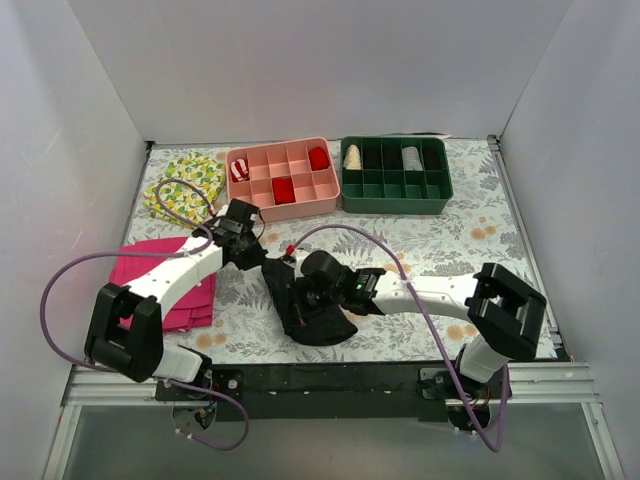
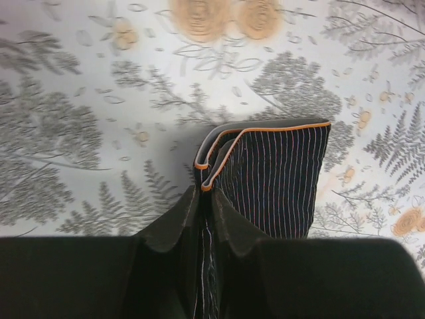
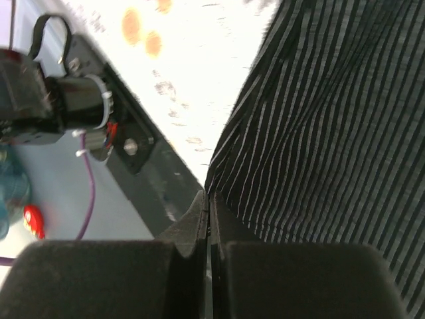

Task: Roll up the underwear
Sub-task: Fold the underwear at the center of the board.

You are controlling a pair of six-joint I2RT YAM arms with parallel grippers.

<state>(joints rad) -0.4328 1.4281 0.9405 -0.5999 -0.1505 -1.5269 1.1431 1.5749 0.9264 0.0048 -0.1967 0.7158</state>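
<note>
The underwear [image 1: 325, 322] is a black, thin-striped garment held up over the fern-print table near the front middle. In the left wrist view it is a folded panel [image 2: 279, 179] with an orange-trimmed edge. My left gripper [image 1: 268, 262] is at its far left corner and shut on that folded edge [image 2: 206, 199]. My right gripper [image 1: 298, 295] comes in from the right and is over the garment's left part. In the right wrist view it [image 3: 209, 203] is shut on the edge of the striped fabric [image 3: 319, 119], close to the table's front rail.
A folded magenta cloth [image 1: 170, 275] lies at the left under my left arm. A lemon-print cloth [image 1: 185, 180] lies at the back left. A pink divided tray [image 1: 300, 205] and a green divided tray [image 1: 395, 198] stand at the back. The black front rail [image 1: 330, 378] runs along the near edge.
</note>
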